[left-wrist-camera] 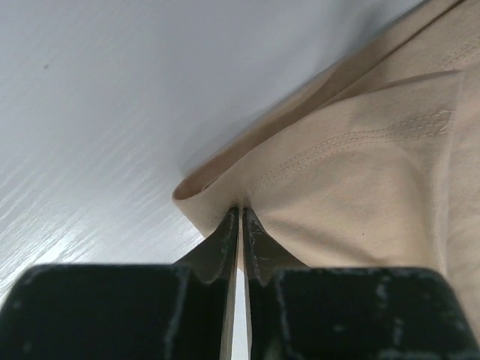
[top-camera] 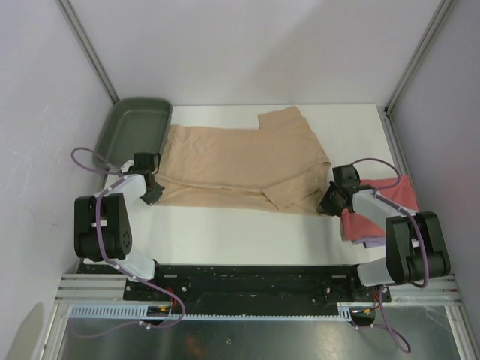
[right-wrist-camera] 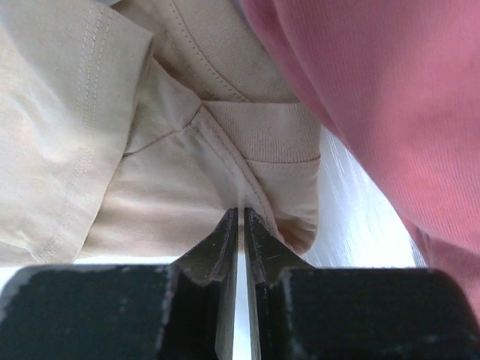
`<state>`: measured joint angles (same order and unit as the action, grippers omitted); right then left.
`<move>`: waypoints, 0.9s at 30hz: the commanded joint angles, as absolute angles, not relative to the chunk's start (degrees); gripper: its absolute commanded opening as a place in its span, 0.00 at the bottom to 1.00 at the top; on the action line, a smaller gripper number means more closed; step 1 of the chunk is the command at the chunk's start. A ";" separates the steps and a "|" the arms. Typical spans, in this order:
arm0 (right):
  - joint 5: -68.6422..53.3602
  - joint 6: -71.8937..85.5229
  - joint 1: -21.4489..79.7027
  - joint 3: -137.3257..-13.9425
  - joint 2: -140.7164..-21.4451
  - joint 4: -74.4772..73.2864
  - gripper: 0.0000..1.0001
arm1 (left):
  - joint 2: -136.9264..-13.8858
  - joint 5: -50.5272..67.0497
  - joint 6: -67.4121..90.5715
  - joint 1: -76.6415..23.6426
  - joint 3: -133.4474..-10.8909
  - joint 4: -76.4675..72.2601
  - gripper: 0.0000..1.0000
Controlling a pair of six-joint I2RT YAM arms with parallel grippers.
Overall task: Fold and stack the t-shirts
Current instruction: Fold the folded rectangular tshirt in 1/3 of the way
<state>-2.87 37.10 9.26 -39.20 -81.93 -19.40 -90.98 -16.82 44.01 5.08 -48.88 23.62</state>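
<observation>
White tabletop [top-camera: 247,232] between pale grey walls fills the overhead view. A soft tan short-sleeved cloth t-shirt [top-camera: 247,169] lies spread across its middle, reaching toward the far edge, with one sleeve sticking out at the far side and a flap doubled over near the right. The left gripper [top-camera: 152,196] sits at the shirt's near-left corner and the right gripper [top-camera: 328,204] at its near-right corner. A dark green plastic tray [top-camera: 135,127] rests at the far-left corner. At the right edge a folded coral-red cloth t-shirt [top-camera: 375,214] lies on a pale lavender cloth t-shirt [top-camera: 373,241], of which only a sliver shows.

From the left wrist, the left gripper [left-wrist-camera: 240,214] has its black fingers pinched together on a rolled edge of the tan t-shirt [left-wrist-camera: 360,187], which shows a double-stitched hem and lifts off the table [left-wrist-camera: 112,112].

From the right wrist, the right gripper [right-wrist-camera: 240,216] is clamped on the tan t-shirt [right-wrist-camera: 150,172] just below its ribbed collar band; the coral-red t-shirt [right-wrist-camera: 390,97] lies close on the right.
</observation>
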 commanded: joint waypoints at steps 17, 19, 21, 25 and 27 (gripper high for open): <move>-4.69 43.21 11.67 -28.33 -48.97 -41.23 0.11 | -71.01 -20.45 47.00 6.41 -35.07 31.63 0.14; -1.52 43.12 13.51 -32.33 -49.66 -42.67 0.13 | -69.63 -19.35 45.32 6.26 -36.58 31.68 0.15; -0.56 43.08 15.64 -35.35 -51.37 -41.61 0.19 | -68.32 -18.40 43.52 5.63 -38.57 31.63 0.20; 3.46 43.84 22.33 -39.35 -57.96 -37.19 0.28 | -67.02 -17.29 39.51 2.21 -43.66 31.50 0.31; 4.84 43.88 24.83 -40.97 -61.62 -35.03 0.31 | -67.23 -15.88 37.15 -1.27 -45.74 30.90 0.35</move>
<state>0.16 42.96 20.62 -37.08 -56.42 -39.40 -69.10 -17.58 42.68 3.53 -40.03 32.51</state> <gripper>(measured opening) 0.290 0.324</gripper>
